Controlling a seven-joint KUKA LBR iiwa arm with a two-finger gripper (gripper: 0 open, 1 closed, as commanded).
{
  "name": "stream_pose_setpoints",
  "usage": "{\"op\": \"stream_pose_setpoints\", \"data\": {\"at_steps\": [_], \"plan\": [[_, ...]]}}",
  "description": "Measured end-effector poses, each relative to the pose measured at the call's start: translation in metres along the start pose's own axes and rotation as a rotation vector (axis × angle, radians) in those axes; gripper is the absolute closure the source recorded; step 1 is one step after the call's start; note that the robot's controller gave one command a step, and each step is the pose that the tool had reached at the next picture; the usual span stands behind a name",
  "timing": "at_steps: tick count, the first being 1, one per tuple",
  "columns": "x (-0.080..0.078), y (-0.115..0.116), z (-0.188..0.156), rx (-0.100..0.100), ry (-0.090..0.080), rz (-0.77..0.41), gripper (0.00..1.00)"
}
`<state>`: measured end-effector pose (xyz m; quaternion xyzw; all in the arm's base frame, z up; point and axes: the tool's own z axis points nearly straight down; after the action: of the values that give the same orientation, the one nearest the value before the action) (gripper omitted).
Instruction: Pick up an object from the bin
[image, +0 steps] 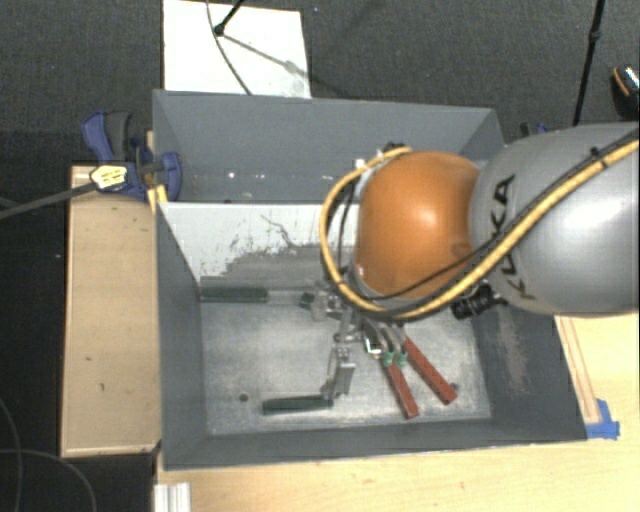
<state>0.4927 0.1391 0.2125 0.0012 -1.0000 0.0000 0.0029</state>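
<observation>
1. The arm (540, 240) reaches in from the right, its orange cover (415, 220) low over the middle of the bin (180, 330).
2. The jaws sit under that cover. Spread or pressed together? Cannot tell.
3. Red-handled pliers (420, 375) lie just beside them, front right on the floor.
4. A dark bar (295, 405) lies front left, and another (235, 294) lies further back.

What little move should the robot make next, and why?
Probably ease straight down a bit: the gripper hangs over the right end of the dark grey bar near the bin's front wall, with the red-handled pliers lying close on its right.
</observation>
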Motion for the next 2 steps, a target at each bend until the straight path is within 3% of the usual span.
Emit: {"op": "stream_pose_setpoints", "data": {"at_steps": [1,2], "plan": [[0.0,0.0395,0.138,0.0,-0.001,-0.274,0.0],[-0.0016,0.039,0.1349,0.0,-0.006,-0.265,1.0]]}}
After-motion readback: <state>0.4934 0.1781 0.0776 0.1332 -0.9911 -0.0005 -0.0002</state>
